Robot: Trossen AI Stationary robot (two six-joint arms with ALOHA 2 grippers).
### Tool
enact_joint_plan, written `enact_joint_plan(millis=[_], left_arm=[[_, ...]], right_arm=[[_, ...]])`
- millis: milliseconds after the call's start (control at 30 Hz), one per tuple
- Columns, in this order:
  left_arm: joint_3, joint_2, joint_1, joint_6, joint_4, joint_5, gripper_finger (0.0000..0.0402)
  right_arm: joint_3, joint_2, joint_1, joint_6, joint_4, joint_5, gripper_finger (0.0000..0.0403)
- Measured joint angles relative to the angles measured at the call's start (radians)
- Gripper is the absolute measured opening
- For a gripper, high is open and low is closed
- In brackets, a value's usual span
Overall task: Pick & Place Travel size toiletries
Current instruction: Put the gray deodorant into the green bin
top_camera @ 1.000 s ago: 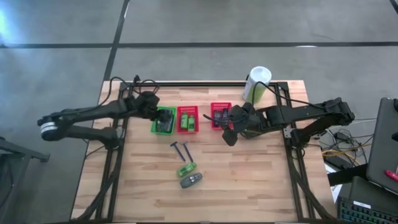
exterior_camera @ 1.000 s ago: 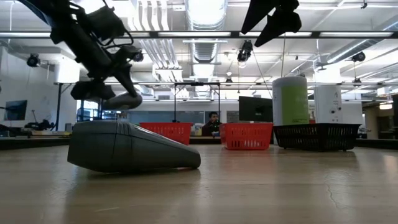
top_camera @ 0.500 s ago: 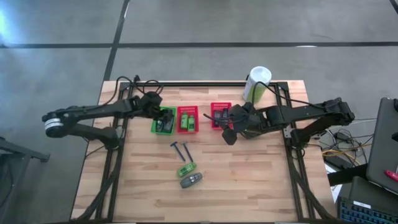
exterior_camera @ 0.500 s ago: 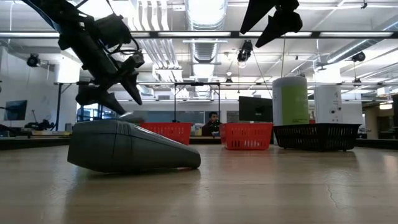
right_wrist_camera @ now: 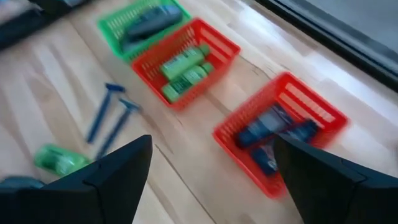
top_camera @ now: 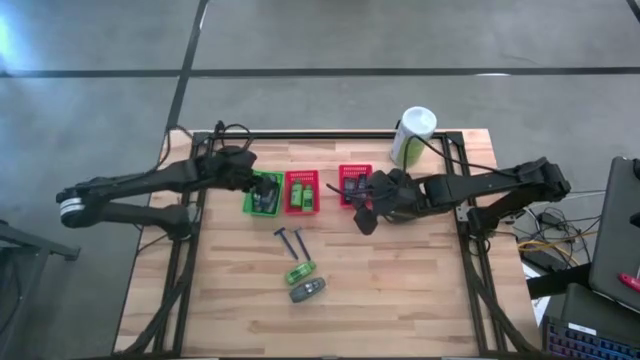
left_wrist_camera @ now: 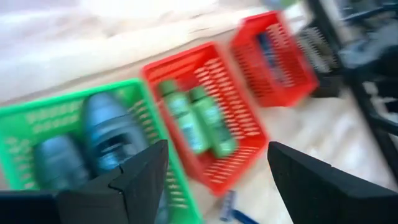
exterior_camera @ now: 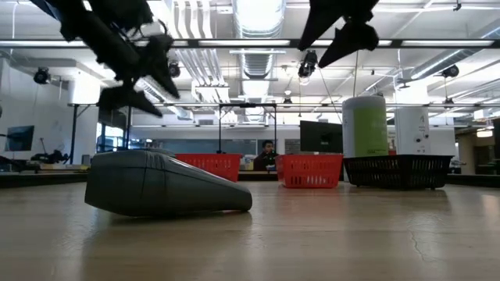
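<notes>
The smooth grey oval plastic bottle point(top_camera: 308, 290) lies nearest on the wooden table point(top_camera: 400, 300), looking light and slippery; pinch its narrow middle. Farther back, the left gripper point(top_camera: 247, 178) and right gripper point(top_camera: 366, 218) hang spread apart, empty.

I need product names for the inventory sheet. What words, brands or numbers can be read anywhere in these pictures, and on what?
None can be read.
Green tubes in the red basket: print blurred.
Grey bottles in the green basket: no legible label.
White-and-green canister: no text shows.
Dark tubes: blurred.
</notes>
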Motion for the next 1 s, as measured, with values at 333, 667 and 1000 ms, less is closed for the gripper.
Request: enact_joint_plan(millis=[333, 667, 1000], left_arm=[[0.049, -0.162, -0.256, 0.036, -0.005, -0.058, 0.028], [0.049, -0.161, -0.491, -0.001, -0.004, -0.172, 0.028], [0.048, -0.1, -0.606, 0.053, -0.002, -0.142, 0.028]], right_arm=[[-0.151, 0.095, -0.021, -0.138, 0.535, -0.186, 0.0313], [0.064, 0.313, 0.009, -0.203, 0.238, -0.551, 0.0332], [0.269, 0.474, 0.179, -0.43, 0.033, -0.553, 0.0315]])
